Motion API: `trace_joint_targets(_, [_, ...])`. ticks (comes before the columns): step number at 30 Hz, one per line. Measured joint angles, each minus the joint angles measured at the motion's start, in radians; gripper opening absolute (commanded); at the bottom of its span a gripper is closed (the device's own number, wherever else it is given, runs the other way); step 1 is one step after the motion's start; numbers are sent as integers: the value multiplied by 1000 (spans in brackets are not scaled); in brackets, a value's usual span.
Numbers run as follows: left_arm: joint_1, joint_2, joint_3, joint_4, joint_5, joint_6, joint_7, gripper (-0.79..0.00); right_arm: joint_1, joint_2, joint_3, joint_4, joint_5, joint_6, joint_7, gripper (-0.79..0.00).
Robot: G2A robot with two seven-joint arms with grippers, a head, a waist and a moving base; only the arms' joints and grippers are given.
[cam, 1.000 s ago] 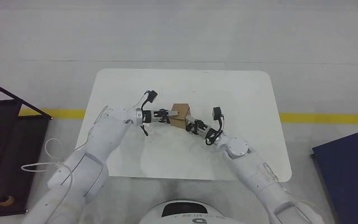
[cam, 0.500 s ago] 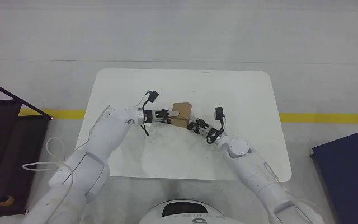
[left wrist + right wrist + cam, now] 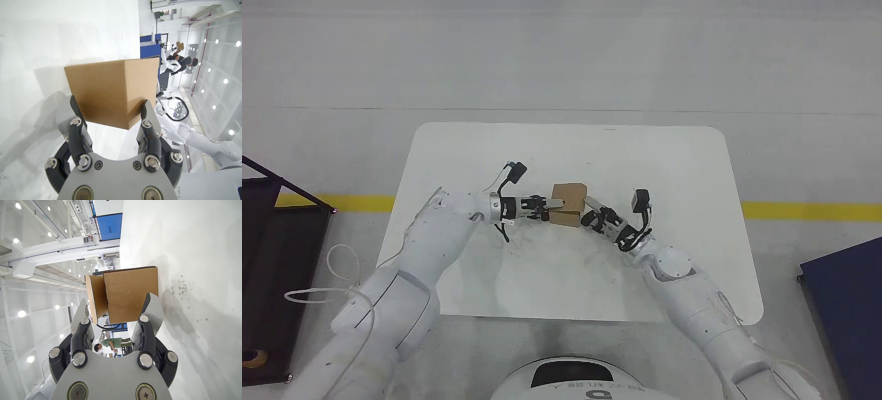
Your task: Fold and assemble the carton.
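Edging back, right gripper (image 3: 590, 215) now flanks carton (image 3: 569, 194).

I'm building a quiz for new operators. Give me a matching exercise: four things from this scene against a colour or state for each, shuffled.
1 carton
2 table
3 floor stripe
4 right hand

a yellow
b white
c brown
d open, fingers either side of the carton

Pairs: 1-c, 2-b, 3-a, 4-d

A large robotics lab or factory hall: yellow floor line (image 3: 812, 210), blue partition panels (image 3: 110, 224), rows of round ceiling lights (image 3: 21, 313).
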Motion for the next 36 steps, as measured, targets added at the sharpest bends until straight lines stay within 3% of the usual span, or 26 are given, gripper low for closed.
trace_joint_targets(13, [-2,-4,-8,5,10,3,-1,-219,14,-7,-16,17,-18,20,2,-271])
trace_joint_targets(36, [-1,-7,-27,11,20,-12,-11,-191,28,-15,-7,51,12,19,9,-219])
